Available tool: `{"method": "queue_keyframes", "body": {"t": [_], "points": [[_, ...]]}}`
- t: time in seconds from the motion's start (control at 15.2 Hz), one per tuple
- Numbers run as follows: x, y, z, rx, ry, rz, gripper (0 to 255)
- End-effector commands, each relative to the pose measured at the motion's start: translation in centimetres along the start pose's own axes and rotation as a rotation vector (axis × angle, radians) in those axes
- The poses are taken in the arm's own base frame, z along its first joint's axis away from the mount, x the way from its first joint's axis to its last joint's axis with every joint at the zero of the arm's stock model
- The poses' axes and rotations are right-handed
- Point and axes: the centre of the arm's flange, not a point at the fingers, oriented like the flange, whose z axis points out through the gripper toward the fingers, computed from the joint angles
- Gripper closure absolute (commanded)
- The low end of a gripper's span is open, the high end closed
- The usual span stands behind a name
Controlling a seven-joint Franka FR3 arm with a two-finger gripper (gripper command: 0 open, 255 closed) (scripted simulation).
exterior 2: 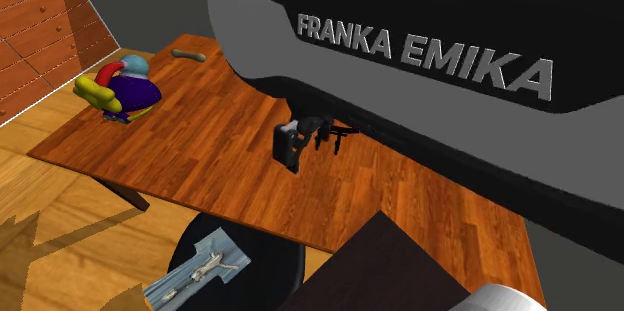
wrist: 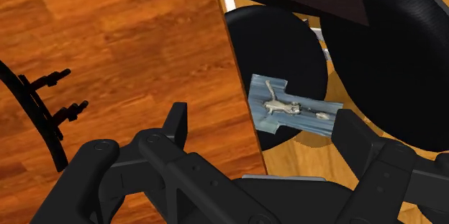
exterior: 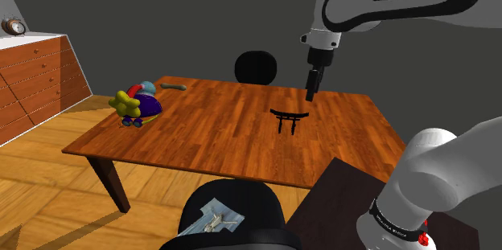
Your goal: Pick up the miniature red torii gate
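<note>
wooden table (exterior: 217, 132), grey walls (exterior: 201, 23), wood floor (exterior: 40, 188); gripper (exterior: 310, 88) fingers apart near dark torii gate (exterior: 288, 120)

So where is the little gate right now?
The dark torii gate stands upright on the table, toward the shoulder view's right, with the open gripper hanging above and right of it and the colourful toy far to that view's left.

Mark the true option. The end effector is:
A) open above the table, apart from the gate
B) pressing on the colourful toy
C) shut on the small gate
A: the end effector hangs open above the table, and the small dark gate stands on the wood below it, not touched.
</note>
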Motion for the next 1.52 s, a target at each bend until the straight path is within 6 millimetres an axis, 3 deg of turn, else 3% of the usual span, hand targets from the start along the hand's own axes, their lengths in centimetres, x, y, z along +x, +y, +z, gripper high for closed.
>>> {"method": "queue_keyframes", "body": {"t": [0.0, 1.45], "points": [[0.6, 2.3, 1.4, 0.009, -0.004, -0.021, 0], [10.2, 27.1, 16.6, 0.119, -0.049, -0.227, 0]]}}
